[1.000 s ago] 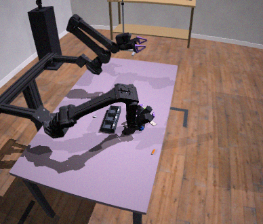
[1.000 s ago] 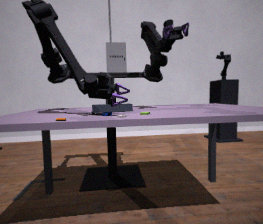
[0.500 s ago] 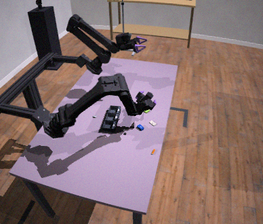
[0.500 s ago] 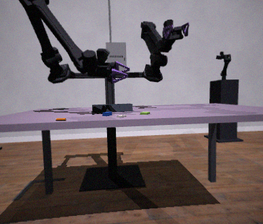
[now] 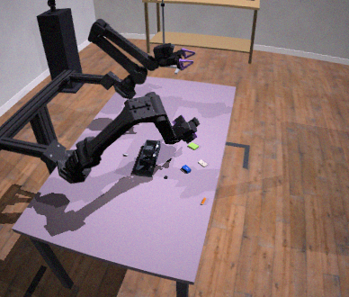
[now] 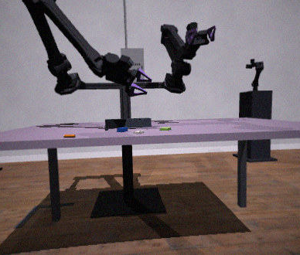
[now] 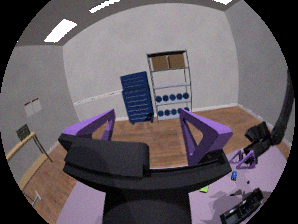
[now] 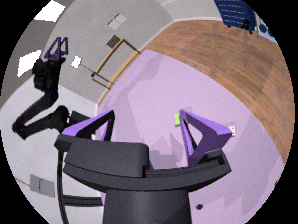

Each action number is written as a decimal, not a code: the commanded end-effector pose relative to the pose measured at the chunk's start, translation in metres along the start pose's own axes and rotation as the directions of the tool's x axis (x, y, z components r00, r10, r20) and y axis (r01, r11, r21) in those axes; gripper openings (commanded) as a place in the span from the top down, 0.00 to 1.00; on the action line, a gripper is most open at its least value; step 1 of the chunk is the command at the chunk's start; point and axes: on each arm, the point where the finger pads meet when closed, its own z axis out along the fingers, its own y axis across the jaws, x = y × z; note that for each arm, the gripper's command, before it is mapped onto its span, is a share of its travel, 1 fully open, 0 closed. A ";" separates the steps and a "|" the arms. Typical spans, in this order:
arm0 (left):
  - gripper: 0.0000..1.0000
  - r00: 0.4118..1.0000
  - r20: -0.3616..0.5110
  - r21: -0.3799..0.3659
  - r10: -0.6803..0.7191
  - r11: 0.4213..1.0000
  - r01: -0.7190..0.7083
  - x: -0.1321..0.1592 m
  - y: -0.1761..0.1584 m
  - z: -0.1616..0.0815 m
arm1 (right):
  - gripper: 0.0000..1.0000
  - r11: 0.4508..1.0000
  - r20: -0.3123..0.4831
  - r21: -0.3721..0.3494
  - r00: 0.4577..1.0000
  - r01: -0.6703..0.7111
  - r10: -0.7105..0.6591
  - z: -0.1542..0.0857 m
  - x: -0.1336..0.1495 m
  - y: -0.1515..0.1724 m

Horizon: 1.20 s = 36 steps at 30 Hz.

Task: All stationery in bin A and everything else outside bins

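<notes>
The black bins (image 5: 147, 157) stand side by side mid-table; their markings are too small to read. To their right lie a green flat item (image 5: 193, 146), a cream item (image 5: 202, 163), a blue item (image 5: 186, 169) and a small black item (image 5: 165, 176). An orange item (image 5: 203, 201) lies nearer the front edge, and a small white item (image 5: 125, 155) lies left of the bins. My right gripper (image 5: 192, 130) is open and empty, raised above the table near the green item (image 8: 176, 120). My left gripper (image 5: 184, 58) is open and empty, held high beyond the table's far end.
A wooden shelf unit (image 5: 201, 27) stands behind the table's far end. A black column (image 5: 59, 40) and the arms' black frame (image 5: 31, 117) stand along the left side. The right arm's links (image 5: 125, 126) reach over the bins.
</notes>
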 end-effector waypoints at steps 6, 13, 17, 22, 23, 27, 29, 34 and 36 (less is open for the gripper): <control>0.00 0.999 0.033 -0.009 0.007 1.000 -0.007 -0.010 0.004 0.003 | 0.00 0.964 -0.169 0.054 0.949 -0.260 0.266 -0.001 0.032 0.054; 0.00 0.999 0.033 -0.009 0.007 1.000 -0.007 -0.010 0.004 0.003 | 0.00 0.915 -0.262 0.166 0.878 -0.368 0.401 -0.009 0.063 0.074; 0.00 0.999 0.033 -0.009 0.007 1.000 -0.007 -0.010 0.004 0.003 | 0.00 0.861 -0.318 0.283 0.806 -0.422 0.499 -0.021 0.089 0.089; 0.00 0.999 0.033 -0.009 0.007 1.000 -0.007 -0.010 0.004 0.003 | 0.00 0.796 -0.349 0.411 0.730 -0.444 0.587 -0.040 0.118 0.105; 0.00 0.999 0.033 -0.009 0.007 1.000 -0.007 -0.010 0.004 0.003 | 0.00 0.774 -0.352 0.453 0.709 -0.442 0.611 -0.045 0.124 0.108; 0.00 0.999 0.033 -0.009 0.007 1.000 -0.007 -0.010 0.004 0.003 | 0.00 0.729 -0.326 0.519 0.684 -0.447 0.652 -0.045 0.115 0.113; 0.00 0.999 0.033 -0.009 0.007 1.000 -0.007 -0.010 0.004 0.003 | 0.00 0.703 -0.348 0.572 0.652 -0.422 0.674 -0.067 0.146 0.119; 0.00 0.999 0.033 -0.009 0.007 1.000 -0.007 -0.010 0.004 0.003 | 0.00 0.604 -0.311 0.710 0.609 -0.361 0.730 -0.100 0.170 0.130; 0.00 0.999 0.033 -0.009 0.007 1.000 -0.007 -0.010 0.004 0.003 | 0.00 0.576 -0.286 0.738 0.610 -0.351 0.739 -0.106 0.168 0.133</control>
